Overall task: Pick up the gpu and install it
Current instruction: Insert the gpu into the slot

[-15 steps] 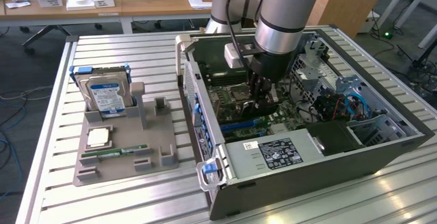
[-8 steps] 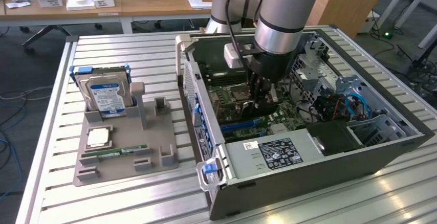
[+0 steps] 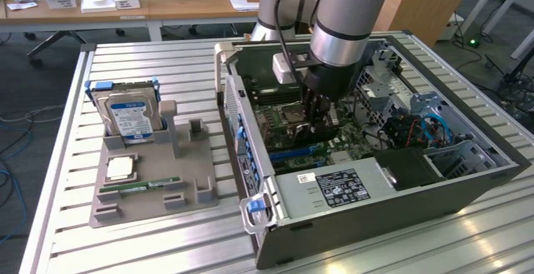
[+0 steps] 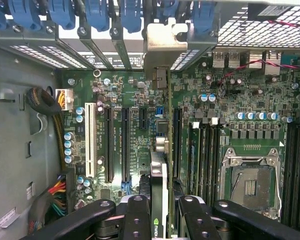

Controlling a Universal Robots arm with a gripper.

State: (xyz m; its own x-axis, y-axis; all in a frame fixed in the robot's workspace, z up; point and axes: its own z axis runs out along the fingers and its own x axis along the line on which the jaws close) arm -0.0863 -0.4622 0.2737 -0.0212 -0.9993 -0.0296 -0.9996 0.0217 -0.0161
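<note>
– Inside the computer case (image 3: 467,180), over its motherboard (image 4: 125,90), sits your gripper (image 4: 160,212); the arm reaches down into the case from above
– What is it holding?
– Your fingers (image 4: 137,215) are clamped on the gpu (image 4: 159,172), one on each face; the card stands on edge between them, its green board edge toward the wrist camera
– Where does the card lie in the case?
– It runs alongside the black expansion slots (image 4: 110,145); its silvery bracket (image 4: 165,45) is up at the case's rear wall, among the row of blue latches (image 4: 97,12); whether its lower edge is seated in a slot, you cannot tell
– Anything else in there?
– The CPU socket (image 4: 250,185) lies to one side of the card; the power supply (image 3: 334,187) fills the case's corner nearest the exterior camera
– And outside the case?
– On the exterior view's left of the case you have a grey holder (image 3: 200,192); a blue-labelled hard drive (image 3: 132,119) stands in it and a RAM stick (image 3: 140,187) lies flat
</note>
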